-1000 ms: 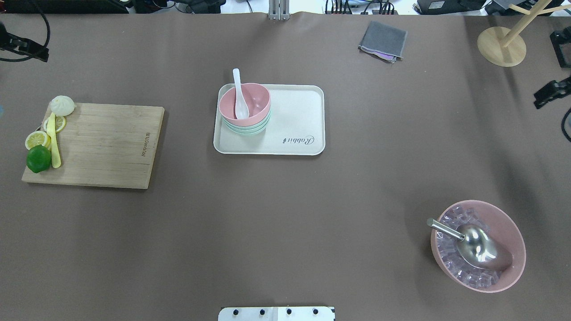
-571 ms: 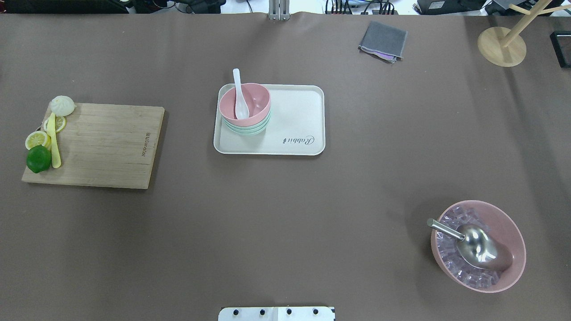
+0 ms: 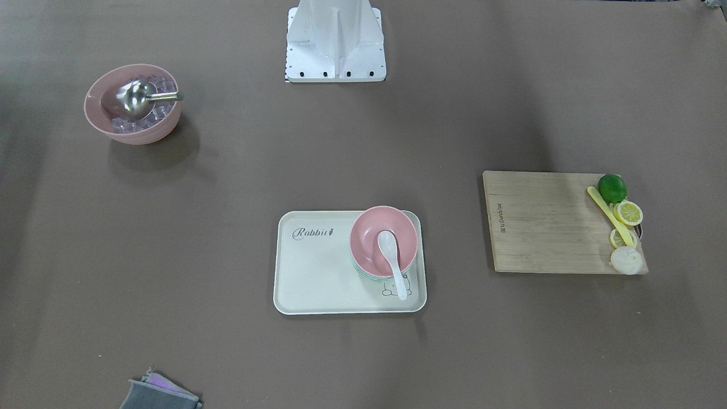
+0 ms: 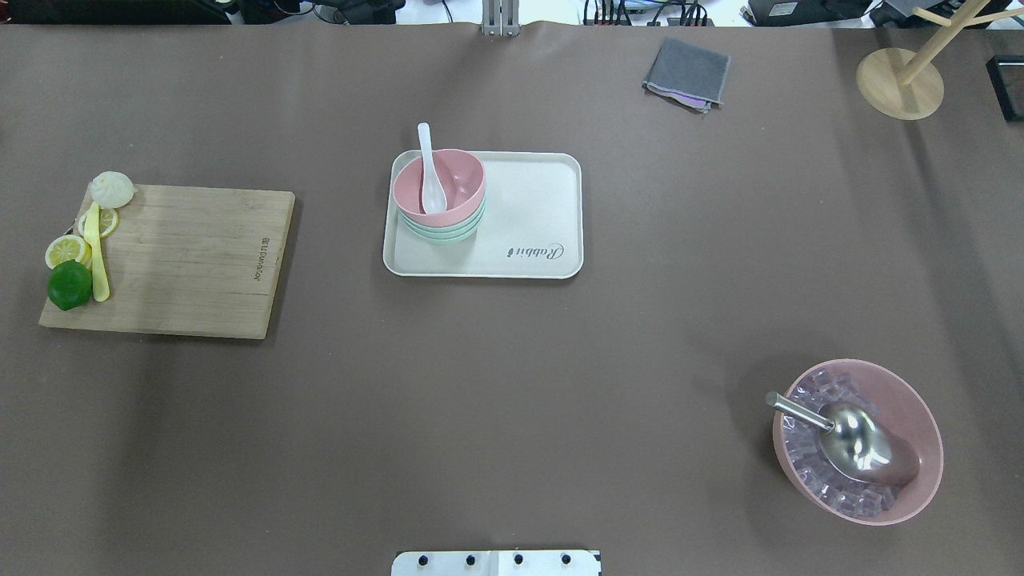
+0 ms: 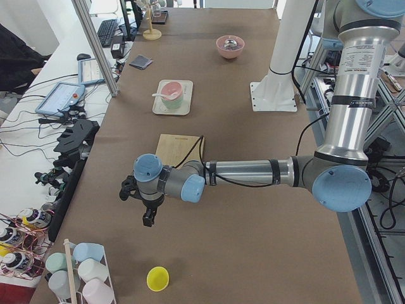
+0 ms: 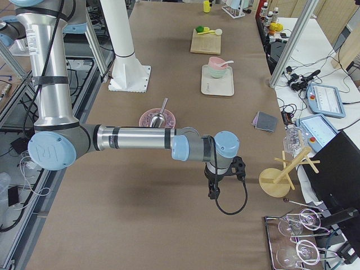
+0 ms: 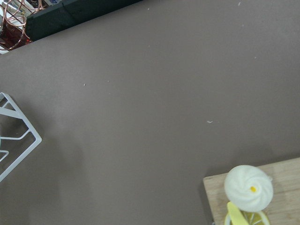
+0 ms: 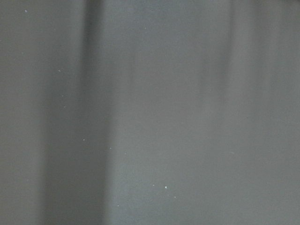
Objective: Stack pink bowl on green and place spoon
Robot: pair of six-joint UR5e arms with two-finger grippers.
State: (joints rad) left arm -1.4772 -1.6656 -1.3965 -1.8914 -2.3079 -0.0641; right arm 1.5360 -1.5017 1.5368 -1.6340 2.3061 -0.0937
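Observation:
A pink bowl (image 4: 456,186) sits stacked on green bowls (image 4: 445,233) at the left end of a cream tray (image 4: 532,216). A white spoon (image 4: 430,172) lies in the pink bowl with its handle over the far rim. The stack also shows in the front-facing view: pink bowl (image 3: 368,234), spoon (image 3: 393,258), tray (image 3: 318,272). My left gripper (image 5: 149,217) hangs over the table's left end, far from the tray. My right gripper (image 6: 214,193) hangs over the right end. Both show only in the side views, so I cannot tell if they are open or shut.
A wooden cutting board (image 4: 192,260) at the left holds a lime (image 4: 69,285), lemon slices, a bun (image 4: 112,189) and a yellow knife. A large pink bowl (image 4: 920,416) of ice cubes with a metal scoop (image 4: 856,440) stands near right. A grey cloth (image 4: 688,74) and a wooden stand (image 4: 900,80) lie far right.
Both grippers, seen at the left and right edges of the overhead view a second ago, have moved outward and left that view. The bowls, spoon and tray have not moved.

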